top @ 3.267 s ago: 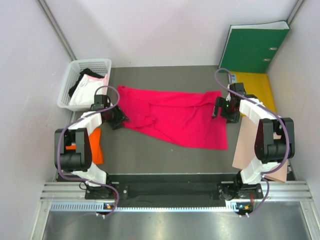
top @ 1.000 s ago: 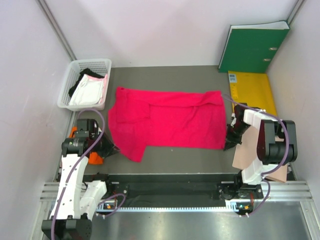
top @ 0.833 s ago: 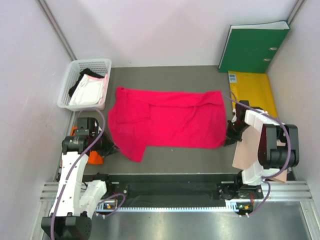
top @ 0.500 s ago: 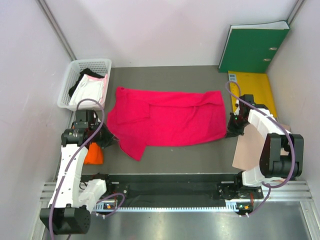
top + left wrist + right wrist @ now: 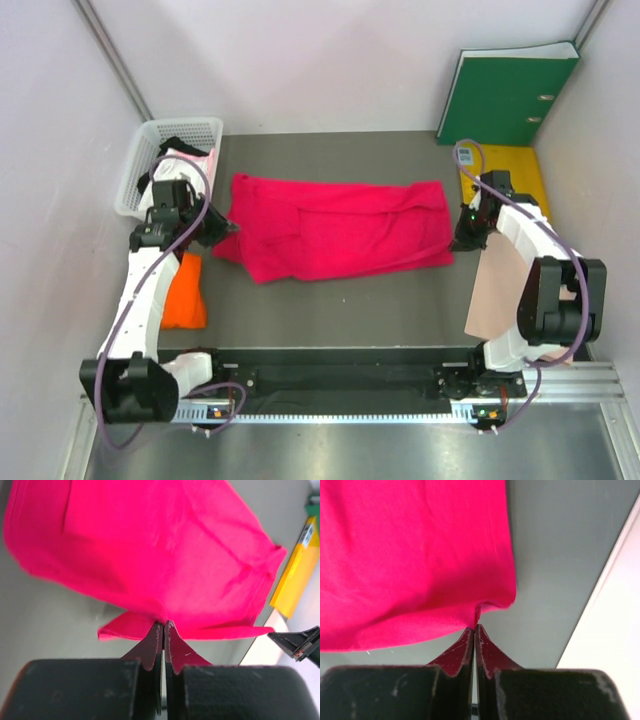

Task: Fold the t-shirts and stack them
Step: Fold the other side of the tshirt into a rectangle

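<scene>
A large magenta-red t-shirt (image 5: 335,228) lies spread across the middle of the grey table, its near edge lifted. My left gripper (image 5: 228,232) is shut on the shirt's left near corner (image 5: 162,615). My right gripper (image 5: 458,240) is shut on the shirt's right near corner (image 5: 477,612). In both wrist views the jaws press together with red cloth pinched at the tips. An orange t-shirt (image 5: 184,292), folded small, lies on the table at the left under the left arm. Whitish-pink and black garments (image 5: 178,172) sit in the basket.
A white basket (image 5: 142,160) stands at the back left. A green binder (image 5: 505,92) leans on the back wall at the right, with a yellow folder (image 5: 520,175) in front of it. A tan paper sheet (image 5: 500,285) lies along the right side beneath the right arm.
Both grippers have lifted the shirt's near corners off the table. The orange shirt is still partly covered by the left arm.
</scene>
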